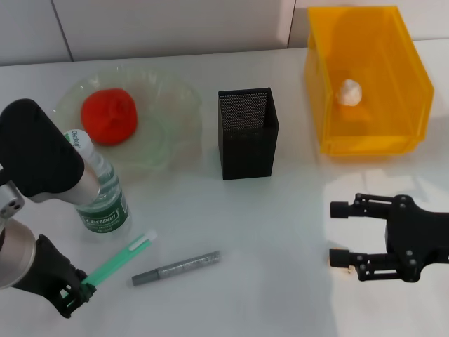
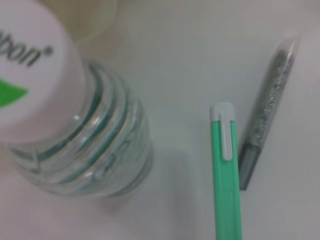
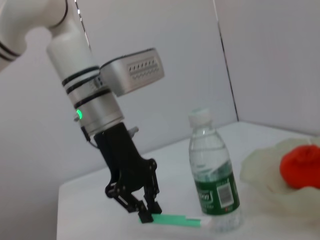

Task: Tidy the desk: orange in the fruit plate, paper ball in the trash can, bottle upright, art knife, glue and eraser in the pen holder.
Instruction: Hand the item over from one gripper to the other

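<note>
Down at the near edge of the table, my left gripper (image 1: 76, 293) has its fingers pinched on the lower end of the art knife, the green stick slanting up from my grip toward the bottle (image 1: 98, 189), its pale end just beside the bottle's base. The grey stick (image 1: 176, 268) lies flat on the table just beside the art knife, on the side away from the bottle and not touching it. My right gripper (image 1: 341, 233) hovers low over the table well apart from the bottle, on the far side of the grey stick, its fingers spread wide and holding nothing. The bottle stands upright, white cap on top. Just behind the bottle sits the fruit plate (image 1: 172, 95) with the orange (image 1: 109, 116) resting in it. The pen holder (image 1: 246, 133) stands beside the plate, farther from the bottle. Farthest from the bottle is the trash can (image 1: 393, 137), with the paper ball (image 1: 349, 92) lying inside.
</note>
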`<state>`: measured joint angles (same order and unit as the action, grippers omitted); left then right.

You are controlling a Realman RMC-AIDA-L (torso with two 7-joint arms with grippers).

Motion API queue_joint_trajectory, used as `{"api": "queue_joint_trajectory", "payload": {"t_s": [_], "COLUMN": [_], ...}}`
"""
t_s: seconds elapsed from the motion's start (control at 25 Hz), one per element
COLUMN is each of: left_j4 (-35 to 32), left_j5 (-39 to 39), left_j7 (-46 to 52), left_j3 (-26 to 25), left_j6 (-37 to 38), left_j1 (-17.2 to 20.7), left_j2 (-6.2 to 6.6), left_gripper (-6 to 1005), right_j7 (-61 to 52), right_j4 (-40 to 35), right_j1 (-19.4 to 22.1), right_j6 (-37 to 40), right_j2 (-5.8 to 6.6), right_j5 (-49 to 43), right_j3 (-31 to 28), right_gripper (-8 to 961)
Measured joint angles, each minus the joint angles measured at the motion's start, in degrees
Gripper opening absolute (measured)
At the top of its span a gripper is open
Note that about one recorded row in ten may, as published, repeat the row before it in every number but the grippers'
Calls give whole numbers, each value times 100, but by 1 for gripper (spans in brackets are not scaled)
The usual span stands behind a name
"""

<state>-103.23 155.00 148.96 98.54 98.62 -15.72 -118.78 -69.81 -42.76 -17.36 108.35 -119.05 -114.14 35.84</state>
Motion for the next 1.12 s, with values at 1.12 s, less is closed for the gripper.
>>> {"api": "queue_joint_trajectory", "payload": {"t_s": [1.12], "left_j4": [2653], "left_j5": [-6514], "left_j7": [-5640], "left_j3": [-1037], "left_j6": [-2135], "left_j1": [498], "left_j2": [22], "left_gripper": [171], "right_j7": [648], "right_j4": [893], "right_j1": [186], "right_j6": [1473], "right_j2": [104], "right_j5": [918], "right_j3": [-1511], "right_gripper": [776]}}
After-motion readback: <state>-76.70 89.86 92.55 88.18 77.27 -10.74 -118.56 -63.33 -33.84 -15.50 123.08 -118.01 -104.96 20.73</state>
